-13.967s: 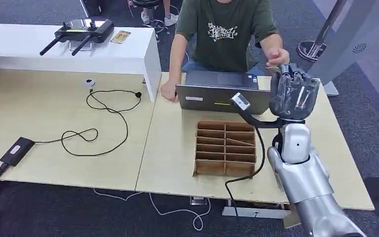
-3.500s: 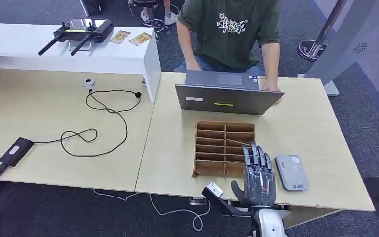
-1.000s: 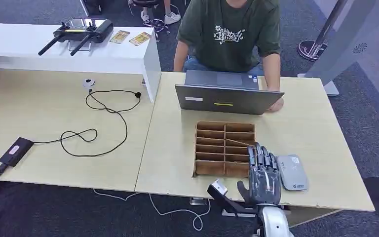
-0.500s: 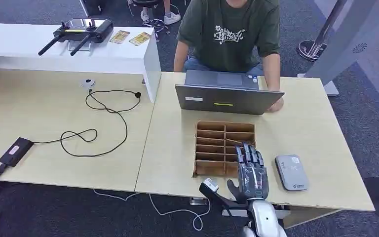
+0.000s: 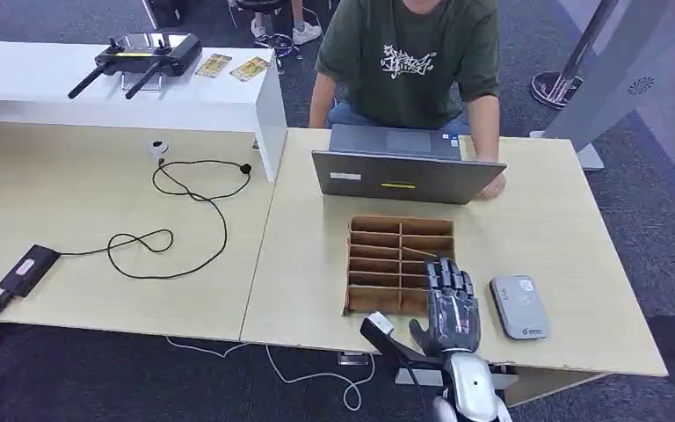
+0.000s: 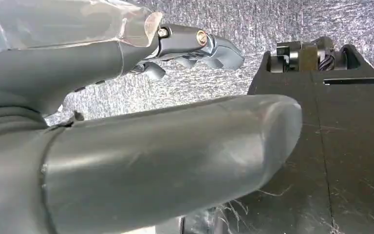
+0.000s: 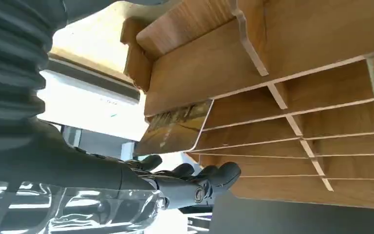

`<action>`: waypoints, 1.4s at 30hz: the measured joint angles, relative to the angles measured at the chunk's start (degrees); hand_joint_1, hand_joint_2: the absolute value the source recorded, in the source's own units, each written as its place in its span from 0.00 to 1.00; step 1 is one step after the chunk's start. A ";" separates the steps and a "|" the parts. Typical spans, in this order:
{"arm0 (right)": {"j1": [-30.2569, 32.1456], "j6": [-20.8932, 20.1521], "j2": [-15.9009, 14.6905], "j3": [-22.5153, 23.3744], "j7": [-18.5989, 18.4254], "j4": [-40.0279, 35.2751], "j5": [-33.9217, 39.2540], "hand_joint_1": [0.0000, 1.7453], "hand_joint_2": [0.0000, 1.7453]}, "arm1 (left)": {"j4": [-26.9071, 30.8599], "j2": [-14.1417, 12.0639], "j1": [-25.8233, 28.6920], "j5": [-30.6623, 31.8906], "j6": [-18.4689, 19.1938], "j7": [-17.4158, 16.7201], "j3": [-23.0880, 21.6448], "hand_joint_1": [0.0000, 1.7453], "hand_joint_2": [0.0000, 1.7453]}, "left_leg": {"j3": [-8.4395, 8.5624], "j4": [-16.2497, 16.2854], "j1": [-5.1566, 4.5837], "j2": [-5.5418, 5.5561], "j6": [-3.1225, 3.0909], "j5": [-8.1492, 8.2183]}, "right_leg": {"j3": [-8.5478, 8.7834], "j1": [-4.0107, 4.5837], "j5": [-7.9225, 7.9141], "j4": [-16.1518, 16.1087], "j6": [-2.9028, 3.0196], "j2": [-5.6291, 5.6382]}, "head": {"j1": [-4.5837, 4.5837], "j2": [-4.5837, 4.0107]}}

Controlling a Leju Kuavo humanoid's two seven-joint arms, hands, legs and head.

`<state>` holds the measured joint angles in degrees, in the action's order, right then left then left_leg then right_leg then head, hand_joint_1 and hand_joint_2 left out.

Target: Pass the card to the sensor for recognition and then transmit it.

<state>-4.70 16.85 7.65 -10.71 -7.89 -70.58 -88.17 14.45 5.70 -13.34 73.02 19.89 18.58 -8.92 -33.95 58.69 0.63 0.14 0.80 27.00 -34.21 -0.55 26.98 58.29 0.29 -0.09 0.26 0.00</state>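
**Right hand at the card rack, card not yet lifted**

The right hand (image 5: pixel 446 303) hovered over the near right corner of the wooden rack (image 5: pixel 401 263), its fingers (image 7: pixel 209 180) stretched out side by side and holding nothing. From the wrist view, a card (image 7: pixel 175 127) stood in one of the rack's slots just ahead of the fingertips, its edge poking past the divider, apart from them as far as I could tell. The sensor (image 5: pixel 518 306), a flat grey pad, lay on the desk (image 5: pixel 545 220) just to the outer side of the hand. A person (image 5: pixel 409 53) sat beyond the rack behind a laptop (image 5: pixel 407 173).

The left hand (image 6: pixel 126 146) hung elsewhere, fingers loosely apart and empty.

To my eye the job was well under way, but the next card had yet to be picked. Doing that well would mean sliding the fingers in along the slot, pinching the exposed edge between thumb and finger, and drawing it straight out so it cleared the dividers without tipping the light rack. Then only a short sideways carry to the sensor would remain.
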 joint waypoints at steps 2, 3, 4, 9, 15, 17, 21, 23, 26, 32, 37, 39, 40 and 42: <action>-0.02 -0.04 -0.11 0.00 -0.72 -0.04 0.00 0.00 1.00 | 0.00 0.00 0.00 0.00 -0.11 0.00 -0.02 0.00 0.00 | 0.00 0.00 0.00 0.00 0.00 0.00 | 0.00 0.00 0.00 0.00 0.00 0.00 | 0.00 0.00; -0.02 -0.09 -0.20 -0.02 -1.22 -0.09 0.00 0.00 1.00 | 0.00 0.00 0.00 0.00 -0.11 0.02 -0.02 0.00 0.00 | 0.00 0.00 0.00 0.00 0.00 0.00 | 0.00 0.00 0.00 0.00 0.00 0.00 | -0.02 0.00; -0.01 -0.15 -0.33 -0.11 -1.72 -0.22 0.00 0.00 1.00 | 0.00 0.00 0.00 0.00 -0.13 0.04 -0.02 0.00 0.00 | 0.00 0.00 0.00 0.00 0.00 0.00 | 0.00 0.00 0.00 0.00 0.00 0.00 | 0.00 0.00; 0.01 -0.17 -1.31 -1.13 -3.47 -1.85 0.00 0.00 1.00 | 0.00 0.00 0.01 -0.04 -0.31 0.09 -0.04 0.00 0.00 | 0.00 0.00 0.00 0.00 0.00 0.00 | 0.00 0.00 0.00 0.00 0.00 0.00 | -0.02 0.00; 0.39 -0.20 -2.49 -2.41 -4.68 -5.12 0.00 0.00 1.00 | 0.00 -0.02 0.07 -0.04 -0.70 0.39 -0.07 0.00 0.00 | 0.00 0.00 0.00 0.00 0.00 0.00 | 0.00 0.00 0.00 0.00 0.00 0.00 | -0.02 0.00; 0.57 -0.22 -2.77 -2.84 -4.68 -5.92 0.00 0.00 1.00 | 0.00 -0.02 0.07 -0.04 -0.72 0.50 -0.07 0.00 0.00 | 0.00 0.00 0.00 0.00 0.00 0.00 | -0.01 0.00 0.00 0.00 0.00 0.00 | 0.00 0.00; 0.94 -0.17 -2.93 -3.08 -4.00 -6.67 0.00 0.00 1.00 | 0.00 -0.04 0.09 -0.04 -0.77 0.50 -0.07 0.00 0.00 | 0.00 0.00 0.00 0.00 0.00 0.00 | 0.00 0.00 0.00 0.00 0.00 0.00 | -0.02 0.00; 1.04 -0.18 -2.93 -3.08 -3.87 -6.75 0.00 0.00 1.00 | 0.00 -0.02 0.09 -0.04 -0.76 0.50 -0.07 0.00 0.00 | 0.00 0.00 0.00 0.00 0.00 0.00 | 0.00 0.00 0.00 0.00 0.00 0.00 | -0.02 0.00; 1.09 -0.18 -2.95 -3.10 -3.85 -6.75 0.00 0.00 1.00 | 0.00 -0.04 0.10 -0.04 -0.79 0.50 -0.07 0.00 0.00 | 0.00 0.00 0.00 0.00 0.00 0.00 | 0.00 0.00 0.00 0.00 0.00 0.00 | -0.02 0.00; 1.10 -0.35 -2.95 -3.10 -3.87 -6.75 0.00 0.00 1.00 | 0.00 -0.04 0.13 -0.07 -0.96 0.52 -0.07 0.00 0.00 | 0.00 0.00 0.00 0.00 0.00 0.00 | 0.00 0.00 0.00 0.00 0.00 0.00 | -0.02 0.00; 1.10 -1.66 -2.95 -3.10 -3.76 -6.71 0.00 0.00 1.00 | 0.00 -0.07 0.15 -0.09 -1.18 0.61 -0.09 0.00 0.00 | 0.00 0.00 0.00 0.00 0.00 0.00 | 0.00 0.00 0.00 0.00 0.00 0.00 | -0.02 0.00; 1.10 -2.38 -2.95 -3.06 -3.63 -6.60 0.00 0.00 1.00 | 0.00 -0.07 0.16 -0.11 -1.20 0.63 -0.09 0.00 0.00 | 0.00 0.00 0.00 0.01 0.00 0.00 | 0.00 0.00 0.00 0.00 0.00 0.00 | -0.02 0.00; 1.10 -2.36 -2.95 -3.04 -3.50 -6.43 0.00 0.00 1.00 | 0.00 -0.07 0.16 -0.17 -1.22 0.66 -0.09 0.00 0.00 | 0.00 0.00 0.00 0.00 0.00 0.00 | 0.00 0.00 0.00 0.00 0.00 0.00 | 0.00 0.00; 1.07 -2.19 -2.95 -3.02 -3.25 -6.08 0.00 0.00 1.00 | 0.00 -0.07 0.16 -0.28 -1.25 0.66 -0.09 0.00 0.00 | 0.00 0.00 0.00 0.01 0.00 0.00 | 0.00 0.00 0.00 0.00 0.00 0.00 | 0.00 0.00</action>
<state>-3.63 14.67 4.70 -13.73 -11.15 -76.65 -88.17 14.45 5.64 -13.17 72.74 18.64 19.23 -9.00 -33.95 58.69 0.63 0.15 0.80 27.00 -34.21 -0.55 26.98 58.29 0.29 -0.09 0.26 0.00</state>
